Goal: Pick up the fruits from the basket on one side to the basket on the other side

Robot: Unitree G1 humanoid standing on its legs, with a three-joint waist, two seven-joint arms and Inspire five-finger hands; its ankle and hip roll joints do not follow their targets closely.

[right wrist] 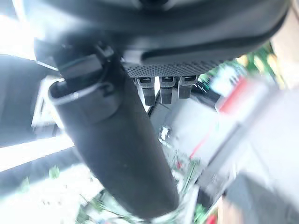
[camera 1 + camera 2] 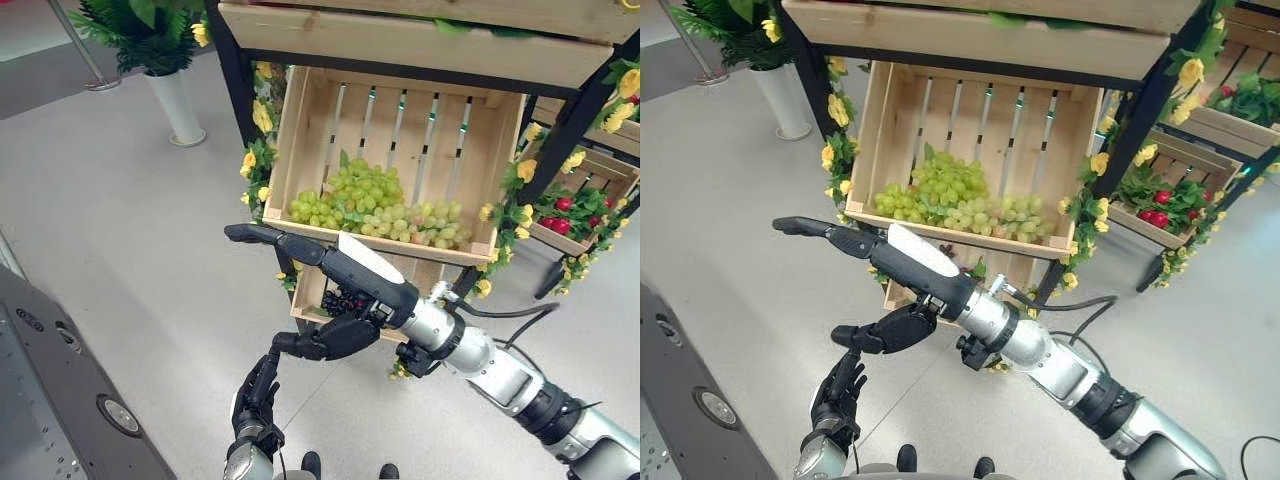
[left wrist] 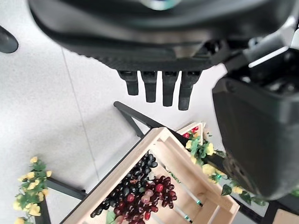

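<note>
Green grapes in the wooden crate, right robot hand and left robot hand both spread, empty.

Pale, unfinished slatted wood crate, glossy green grapes, matt grey floor, black metal shelf frame.

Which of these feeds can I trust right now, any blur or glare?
Right wrist view: smeared past the right hand, with glare at one edge, so the background is unreadable. Left wrist view: sharp on the dark grapes in their crate. Left eye view: clear and evenly lit on the green grapes.
</note>
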